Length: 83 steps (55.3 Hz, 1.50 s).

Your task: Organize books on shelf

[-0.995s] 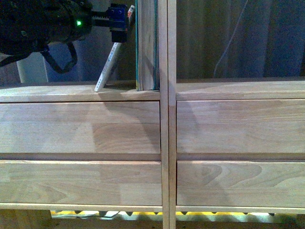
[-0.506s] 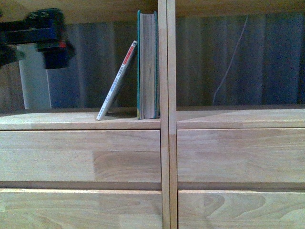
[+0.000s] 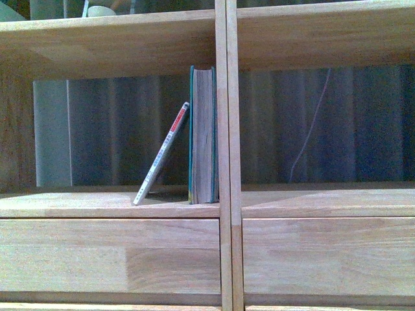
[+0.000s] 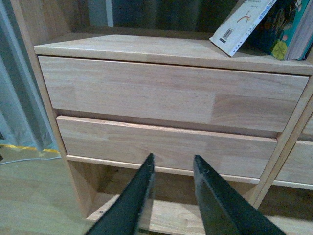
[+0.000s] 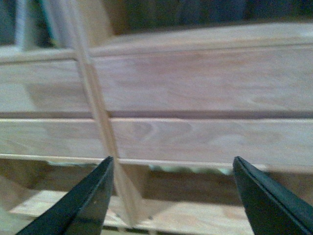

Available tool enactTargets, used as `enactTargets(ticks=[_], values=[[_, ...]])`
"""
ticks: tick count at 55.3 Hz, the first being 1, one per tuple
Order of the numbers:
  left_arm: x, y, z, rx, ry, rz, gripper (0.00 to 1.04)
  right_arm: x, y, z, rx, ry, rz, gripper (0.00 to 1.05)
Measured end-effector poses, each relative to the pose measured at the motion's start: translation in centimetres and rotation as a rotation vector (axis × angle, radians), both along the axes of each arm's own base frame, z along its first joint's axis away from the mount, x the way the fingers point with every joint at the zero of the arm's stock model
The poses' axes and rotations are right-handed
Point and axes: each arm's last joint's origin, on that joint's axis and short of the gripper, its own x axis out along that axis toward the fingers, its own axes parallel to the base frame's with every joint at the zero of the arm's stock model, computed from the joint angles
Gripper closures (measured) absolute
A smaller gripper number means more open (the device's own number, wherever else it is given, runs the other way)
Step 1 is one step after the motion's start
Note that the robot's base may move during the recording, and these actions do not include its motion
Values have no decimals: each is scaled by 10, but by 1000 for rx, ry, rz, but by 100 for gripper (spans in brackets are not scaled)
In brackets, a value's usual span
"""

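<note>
Now the thin paperback (image 3: 161,154) leans on the upright teal volume (image 3: 202,135); left gripper (image 4: 172,166) narrowly parted, right gripper (image 5: 173,166) spread wide, both empty.

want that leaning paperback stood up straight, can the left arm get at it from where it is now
Probably yes. The thin paperback leans on the teal book with open shelf space on its free side. The left gripper is open and empty, though low by the drawers, so it must rise first.
</note>
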Motion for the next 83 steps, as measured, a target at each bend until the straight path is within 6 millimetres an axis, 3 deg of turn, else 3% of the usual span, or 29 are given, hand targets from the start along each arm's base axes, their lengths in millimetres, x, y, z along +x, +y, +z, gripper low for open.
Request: enactTargets(ticks=[7, 15, 34, 61, 83], values=[[-8, 0, -15, -1, -3, 0, 102, -1, 0, -4, -18, -10, 2, 73], [-16, 0, -32, 3, 1, 1, 102, -1, 0, -12, -30, -3, 2, 103], [-28, 0, -53, 4, -7, 1, 102, -1, 0, -27, -34, -9, 2, 102], [-39, 0, -71, 3, -18, 1, 102, -1, 0, -27, -34, -16, 1, 102], [-51, 0, -74, 5, -15, 0, 102, -2, 0, -27, -34, -18, 2, 102]])
